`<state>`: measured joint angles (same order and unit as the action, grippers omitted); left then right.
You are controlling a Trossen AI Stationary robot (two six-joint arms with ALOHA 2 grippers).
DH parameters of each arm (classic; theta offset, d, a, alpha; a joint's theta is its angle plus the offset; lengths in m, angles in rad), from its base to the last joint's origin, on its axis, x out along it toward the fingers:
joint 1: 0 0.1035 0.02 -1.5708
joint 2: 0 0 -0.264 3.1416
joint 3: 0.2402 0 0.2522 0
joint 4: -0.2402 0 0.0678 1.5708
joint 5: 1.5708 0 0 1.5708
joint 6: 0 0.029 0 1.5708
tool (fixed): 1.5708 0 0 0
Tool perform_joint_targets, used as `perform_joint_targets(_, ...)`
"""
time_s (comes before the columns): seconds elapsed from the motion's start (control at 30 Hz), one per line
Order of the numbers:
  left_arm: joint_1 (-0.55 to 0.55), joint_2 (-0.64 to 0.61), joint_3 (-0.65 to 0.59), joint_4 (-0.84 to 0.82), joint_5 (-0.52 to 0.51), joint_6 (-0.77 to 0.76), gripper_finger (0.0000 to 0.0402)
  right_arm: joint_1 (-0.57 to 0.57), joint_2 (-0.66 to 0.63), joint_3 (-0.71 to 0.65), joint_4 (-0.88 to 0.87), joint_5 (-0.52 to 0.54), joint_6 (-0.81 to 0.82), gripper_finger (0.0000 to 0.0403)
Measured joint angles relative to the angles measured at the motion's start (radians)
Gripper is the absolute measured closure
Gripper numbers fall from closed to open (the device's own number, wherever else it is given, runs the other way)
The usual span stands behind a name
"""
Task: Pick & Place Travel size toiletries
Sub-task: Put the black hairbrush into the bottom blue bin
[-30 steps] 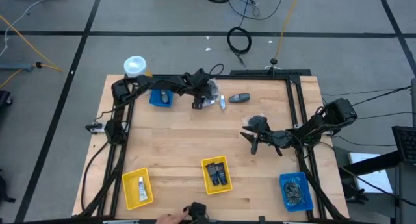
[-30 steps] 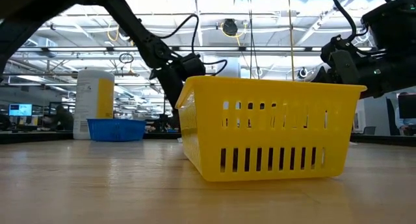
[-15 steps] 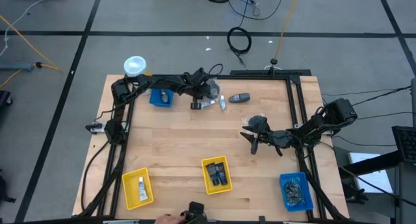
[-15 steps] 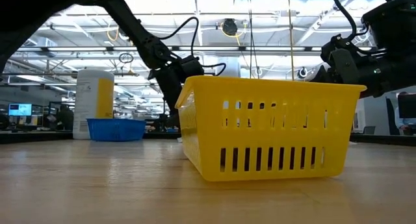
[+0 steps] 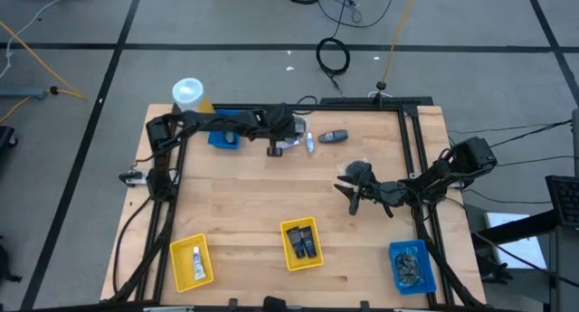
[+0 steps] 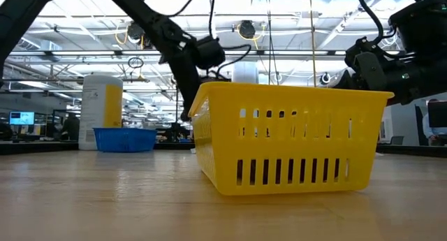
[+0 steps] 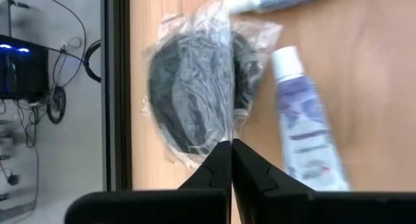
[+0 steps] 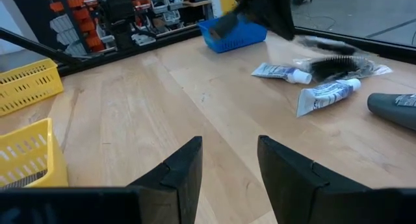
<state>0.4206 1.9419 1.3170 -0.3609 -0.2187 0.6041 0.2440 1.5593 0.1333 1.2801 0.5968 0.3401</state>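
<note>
**Left fingers pinch a wrapped packet at the far edge of the table**

Seen from above, three trays line the bottom of the frame: a yellow tray at lower left holding one white tube, a second yellow tray at lower centre with dark bottles, and a blue tray at lower right with grey packets.

At centre right, the right gripper hangs above bare table, its fingers partly open and holding nothing.

Toward the top of the frame, the left gripper is rising above the loose toiletries. Its fingers are closed, and the left wrist view shows them pinching the thin clear wrap of a round grey packet. A white tube lies just beside the packet, and a dark bottle rests a little to its right. Another blue tray and a white canister sit at upper left.

The risk, as I judge it: the grip is only on loose wrap, so the packet may slip free or tear as it is lifted, and the trailing wrap could drag the neighbouring tube.
</note>
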Motion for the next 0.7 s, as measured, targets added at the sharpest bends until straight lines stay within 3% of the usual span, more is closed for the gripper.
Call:
perform_joint_targets(0.23,-0.091,-0.047,0.0,-0.067,0.066,-0.082,0.0401,-0.001,0.0,0.018,-0.088,-0.077,-0.026,0.0261)
perform_joint_targets(0.47,-0.186,-0.047,0.0,-0.073,0.064,-0.1,0.0401,-0.061,0.034,0.226,-0.323,-0.068,-0.328,0.0211)
perform_joint_targets(0.6,-0.218,-0.047,0.0,-0.069,0.064,-0.109,0.0401,-0.098,0.083,0.334,-0.468,0.074,-0.529,0.0164)
perform_joint_targets(0.7,-0.235,-0.047,0.0,-0.067,0.062,-0.116,0.0401,-0.122,0.122,0.37,-0.485,0.106,-0.727,0.015)
